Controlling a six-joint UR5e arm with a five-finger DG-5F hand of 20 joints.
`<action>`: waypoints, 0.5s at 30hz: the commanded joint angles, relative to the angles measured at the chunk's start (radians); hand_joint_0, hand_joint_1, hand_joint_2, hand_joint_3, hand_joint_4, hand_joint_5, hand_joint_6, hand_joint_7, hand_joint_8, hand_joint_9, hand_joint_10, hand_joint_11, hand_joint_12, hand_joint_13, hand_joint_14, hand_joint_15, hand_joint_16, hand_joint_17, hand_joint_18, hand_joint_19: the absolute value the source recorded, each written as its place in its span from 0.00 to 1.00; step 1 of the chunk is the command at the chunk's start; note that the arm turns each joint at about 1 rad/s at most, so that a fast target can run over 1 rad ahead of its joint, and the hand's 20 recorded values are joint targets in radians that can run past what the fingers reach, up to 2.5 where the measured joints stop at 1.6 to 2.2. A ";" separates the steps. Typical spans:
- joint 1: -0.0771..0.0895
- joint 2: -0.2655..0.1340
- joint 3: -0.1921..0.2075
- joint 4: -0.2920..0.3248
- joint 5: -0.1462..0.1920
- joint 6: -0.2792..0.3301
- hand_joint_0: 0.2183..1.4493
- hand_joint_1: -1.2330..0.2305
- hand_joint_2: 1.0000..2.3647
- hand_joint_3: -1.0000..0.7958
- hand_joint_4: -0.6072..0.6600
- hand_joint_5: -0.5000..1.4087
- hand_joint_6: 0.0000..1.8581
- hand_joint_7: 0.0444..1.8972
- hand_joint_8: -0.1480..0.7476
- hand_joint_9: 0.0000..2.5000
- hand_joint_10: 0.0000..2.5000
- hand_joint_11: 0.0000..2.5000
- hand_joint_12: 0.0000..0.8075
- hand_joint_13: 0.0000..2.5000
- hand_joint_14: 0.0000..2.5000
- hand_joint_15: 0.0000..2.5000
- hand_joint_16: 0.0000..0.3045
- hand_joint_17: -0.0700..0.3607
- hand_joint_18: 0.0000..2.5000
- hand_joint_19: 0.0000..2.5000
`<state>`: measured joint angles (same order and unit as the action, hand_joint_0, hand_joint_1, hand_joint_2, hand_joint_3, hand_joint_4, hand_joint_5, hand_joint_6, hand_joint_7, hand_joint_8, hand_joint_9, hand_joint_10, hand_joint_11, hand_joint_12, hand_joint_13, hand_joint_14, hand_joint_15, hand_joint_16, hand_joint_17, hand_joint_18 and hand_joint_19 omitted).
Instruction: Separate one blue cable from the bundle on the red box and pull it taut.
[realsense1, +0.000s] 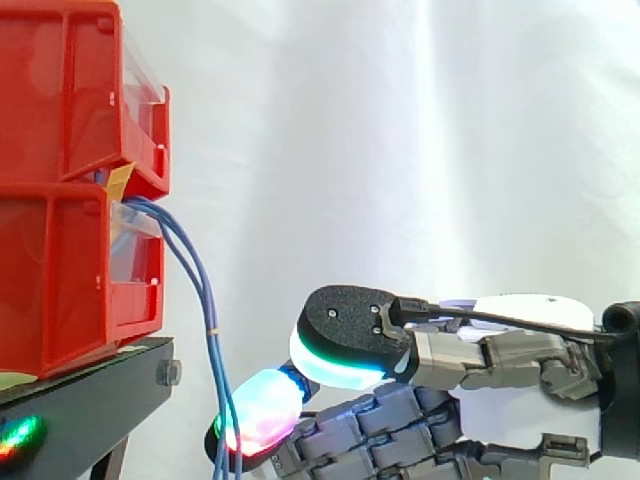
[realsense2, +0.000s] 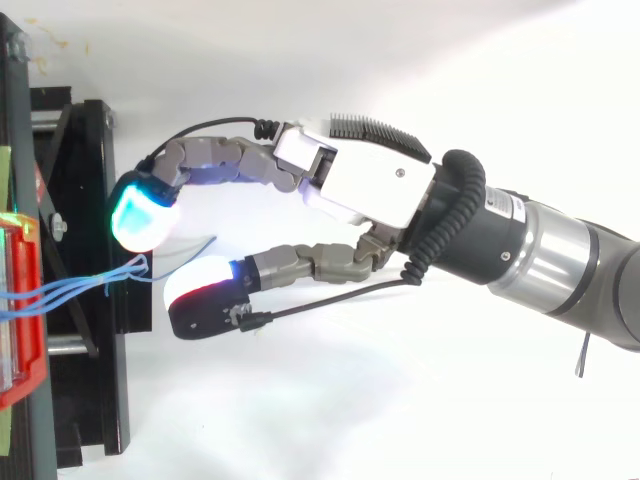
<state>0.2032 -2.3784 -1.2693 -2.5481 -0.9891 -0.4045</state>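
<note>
A bundle of thin blue cables (realsense1: 196, 272) comes out between the two stacked red bins (realsense1: 60, 260) and hangs down past the edge of the black stand. In the top view the cables (realsense2: 90, 285) run right off the bin's front and end between two glowing pads. My hand (realsense2: 365, 185) reaches in from the right, open, with its fingers spread. A cyan-glowing fingertip (realsense2: 140, 212) is on one side of the cables and a white-and-red pad (realsense2: 205, 290) on the other. In the side view a pink-glowing pad (realsense1: 262, 408) sits right against the hanging strands, low down. Nothing is pinched.
The black stand (realsense1: 95, 400) carries the bins and juts out below them, with a bolt on its front corner. A white curtain is the backdrop. In the top view the stand's black frame (realsense2: 85, 180) lies just left of the fingertips.
</note>
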 joint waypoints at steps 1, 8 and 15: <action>0.004 -0.001 0.001 0.019 -0.011 0.000 0.28 0.40 0.00 0.28 0.72 0.20 0.27 0.55 0.50 0.21 0.00 0.01 0.42 0.19 0.00 0.05 0.16 0.42 0.16 0.11; 0.007 -0.001 0.001 0.048 -0.011 0.003 0.28 0.40 0.00 0.28 0.72 0.21 0.27 0.60 0.50 0.22 0.00 0.01 0.42 0.19 0.00 0.05 0.16 0.42 0.16 0.12; 0.004 -0.002 0.036 0.035 -0.028 0.000 0.29 0.40 0.00 0.28 0.72 0.20 0.27 0.56 0.49 0.22 0.00 0.01 0.42 0.19 0.00 0.05 0.16 0.42 0.16 0.12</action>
<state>0.2096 -2.3798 -1.2445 -2.5082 -1.0085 -0.4040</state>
